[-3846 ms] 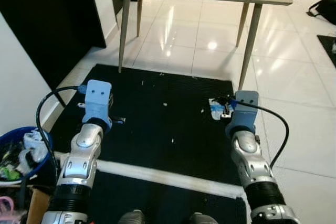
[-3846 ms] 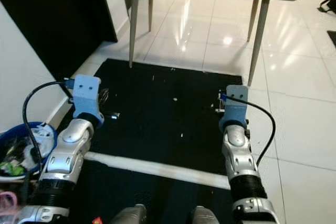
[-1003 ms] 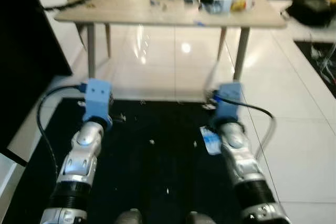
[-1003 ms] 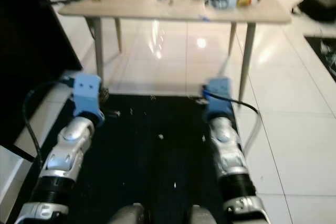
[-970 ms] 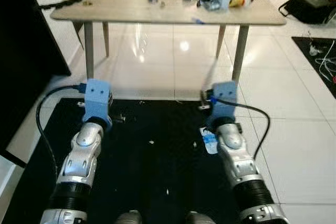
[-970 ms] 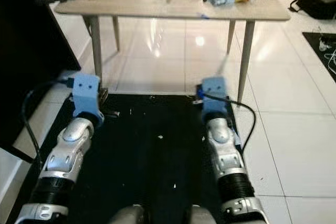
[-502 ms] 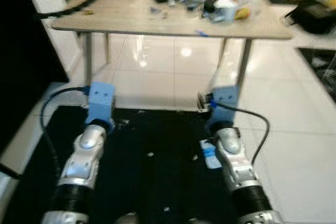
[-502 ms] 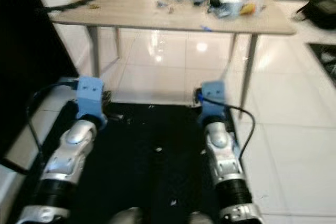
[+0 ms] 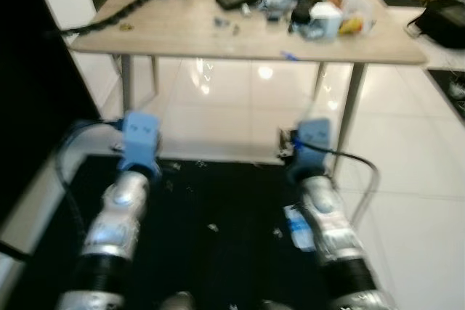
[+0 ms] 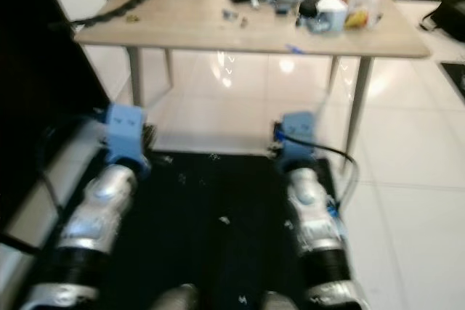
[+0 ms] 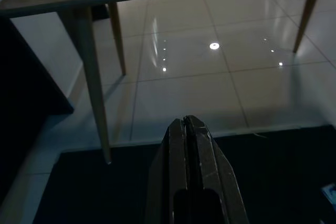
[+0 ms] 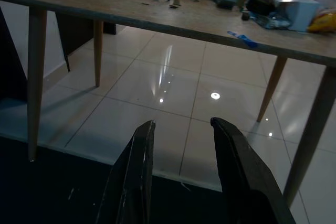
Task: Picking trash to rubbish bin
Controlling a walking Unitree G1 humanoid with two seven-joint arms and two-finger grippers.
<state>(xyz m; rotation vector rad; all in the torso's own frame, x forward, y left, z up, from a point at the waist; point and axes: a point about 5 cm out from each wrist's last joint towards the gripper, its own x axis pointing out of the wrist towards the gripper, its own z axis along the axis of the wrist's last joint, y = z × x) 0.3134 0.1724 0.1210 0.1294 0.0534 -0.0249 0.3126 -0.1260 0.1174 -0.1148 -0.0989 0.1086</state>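
Two grippers face the table: left gripper closed and empty, right gripper parted and empty. Wrapper lies on the mat beside the right forearm; lower the right gripper squarely over it.

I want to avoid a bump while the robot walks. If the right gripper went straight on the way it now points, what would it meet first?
Probably the table. The right gripper, fingers apart, points level ahead, toward the wooden table. The table leg stands off to one side, though depth is unclear.
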